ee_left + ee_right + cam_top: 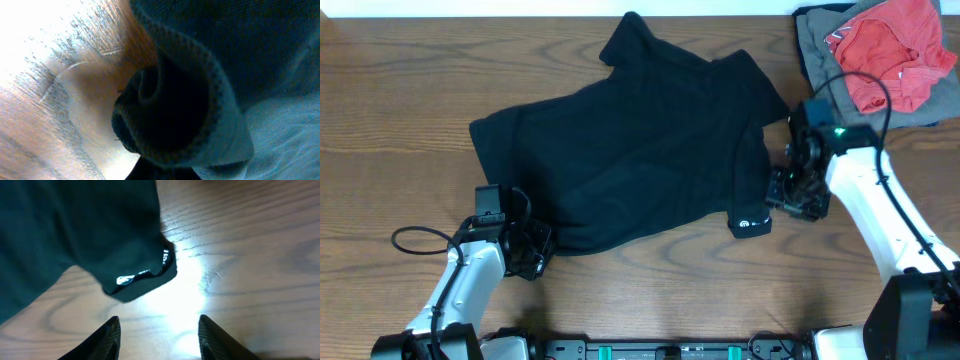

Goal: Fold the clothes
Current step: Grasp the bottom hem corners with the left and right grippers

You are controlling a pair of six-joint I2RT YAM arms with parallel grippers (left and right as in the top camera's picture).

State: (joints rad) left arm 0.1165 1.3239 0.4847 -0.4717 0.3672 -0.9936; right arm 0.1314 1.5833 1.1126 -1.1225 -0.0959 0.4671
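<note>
The clothes (640, 150), a black T-shirt, lie spread on the wooden table (650, 290). A small white logo patch (750, 224) marks the shirt's front right corner. My left gripper (532, 250) is at the front left hem. In the left wrist view a curled fold of black fabric (200, 100) fills the frame at the jaws, hiding the fingers; the gripper is shut on it. My right gripper (159, 325) is half open and closing just short of the logo corner (125, 280), with only bare wood between its fingertips (114, 326).
A red garment (895, 50) lies on a grey garment (815, 40) at the back right corner. The left arm's cable (415, 240) loops above the table at the front left. The table's back edge runs along the top.
</note>
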